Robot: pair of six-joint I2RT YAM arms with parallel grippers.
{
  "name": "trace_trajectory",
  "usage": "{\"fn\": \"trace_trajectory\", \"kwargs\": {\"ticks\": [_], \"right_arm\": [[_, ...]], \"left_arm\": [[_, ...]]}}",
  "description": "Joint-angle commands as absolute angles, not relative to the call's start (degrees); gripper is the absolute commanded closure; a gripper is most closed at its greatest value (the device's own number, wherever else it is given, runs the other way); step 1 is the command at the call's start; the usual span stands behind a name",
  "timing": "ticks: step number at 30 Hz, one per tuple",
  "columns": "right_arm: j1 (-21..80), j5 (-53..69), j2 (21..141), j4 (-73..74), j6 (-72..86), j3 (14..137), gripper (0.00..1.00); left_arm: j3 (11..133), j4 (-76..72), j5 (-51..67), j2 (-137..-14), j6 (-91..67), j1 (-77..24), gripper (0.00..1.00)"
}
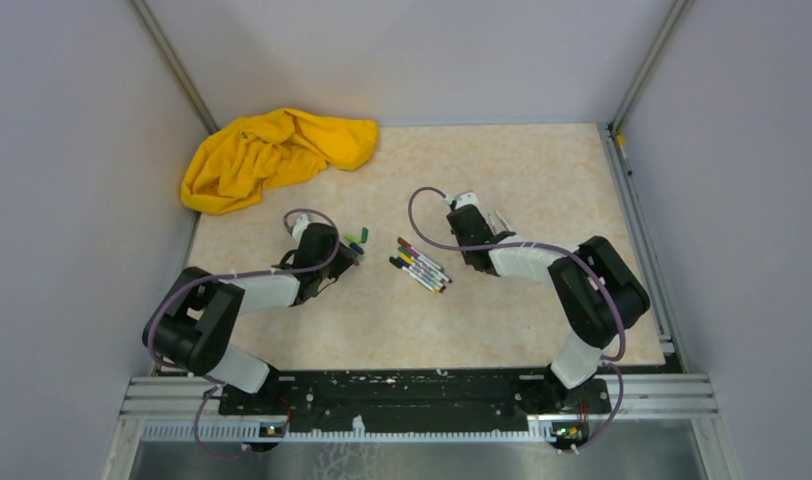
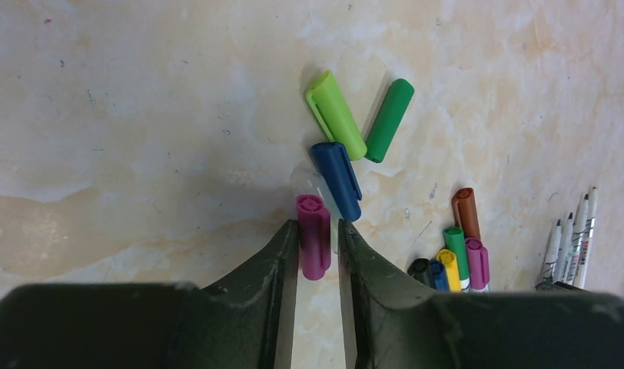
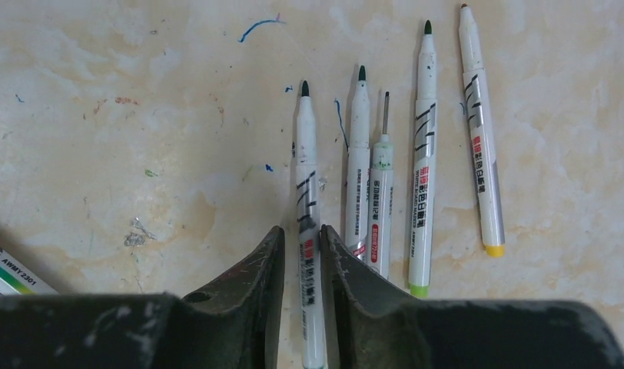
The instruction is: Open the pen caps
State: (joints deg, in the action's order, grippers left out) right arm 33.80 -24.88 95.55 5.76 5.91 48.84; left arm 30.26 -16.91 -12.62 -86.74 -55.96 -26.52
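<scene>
The left gripper (image 2: 318, 224), jaws slightly apart, brackets a magenta cap (image 2: 313, 247), apparently parking it just in front of the loose caps (image 2: 336, 115). The right gripper (image 3: 303, 231), equally slack, straddles a bared pen (image 3: 306, 154), apparently adding it to the other pens (image 3: 420, 154) on its right.

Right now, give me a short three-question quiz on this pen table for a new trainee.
1. True or false: the magenta cap lies between the left gripper fingers.
2. How many uncapped pens show their bare tips in the right wrist view?
3. Which loose cap lies nearest the magenta cap? A light green cap, B blue cap, C dark green cap.
Key: 1 true; 2 five; 3 B.
</scene>
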Motion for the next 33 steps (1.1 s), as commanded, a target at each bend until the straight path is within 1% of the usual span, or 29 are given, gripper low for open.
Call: {"fn": "trace_trajectory", "kwargs": {"ticks": [1, 4, 8, 9, 12, 15, 16, 18, 20, 24, 33], "right_arm": [[33.2, -26.2, 95.4, 3.6, 5.3, 51.7, 0.75], [33.1, -26.3, 95.2, 3.8, 5.1, 52.0, 0.72], [33.3, -24.9, 93.2, 2.8, 3.9, 51.7, 0.68], [33.5, -24.1, 92.2, 2.4, 3.5, 51.4, 0.67], [34.7, -21.7, 89.5, 1.4, 1.8, 50.5, 0.66], [36.3, -19.4, 87.4, 1.5, 0.5, 50.3, 0.65], [36.8, -18.5, 87.0, 1.6, 0.4, 50.2, 0.65], [37.6, -16.3, 86.5, 1.6, 0.3, 50.1, 0.65], [38.4, -13.7, 86.2, 1.7, 0.3, 49.9, 0.65], [39.8, -9.6, 86.3, 0.7, -1.5, 49.0, 0.65], [41.0, -6.7, 89.2, 0.4, -1.9, 49.8, 0.65]], "left_arm": [[27.7, -17.4, -10.6, -88.4, -57.1, -26.4, 0.68], [27.1, -18.2, -10.1, -88.3, -57.4, -26.4, 0.65], [25.7, -19.0, -9.4, -87.2, -58.1, -26.4, 0.64], [25.3, -19.3, -9.3, -86.7, -58.3, -26.4, 0.62], [23.6, -20.5, -9.1, -84.9, -58.8, -26.5, 0.52], [22.6, -21.4, -8.7, -82.6, -58.8, -26.5, 0.37], [22.4, -21.6, -8.6, -81.9, -58.6, -26.5, 0.33], [22.1, -21.6, -8.4, -80.5, -58.1, -26.5, 0.28], [21.7, -21.6, -8.2, -79.0, -57.8, -26.4, 0.24], [20.6, -21.6, -7.8, -75.9, -57.4, -26.4, 0.23], [17.2, -24.1, -6.0, -70.2, -57.9, -26.4, 0.23]]}}
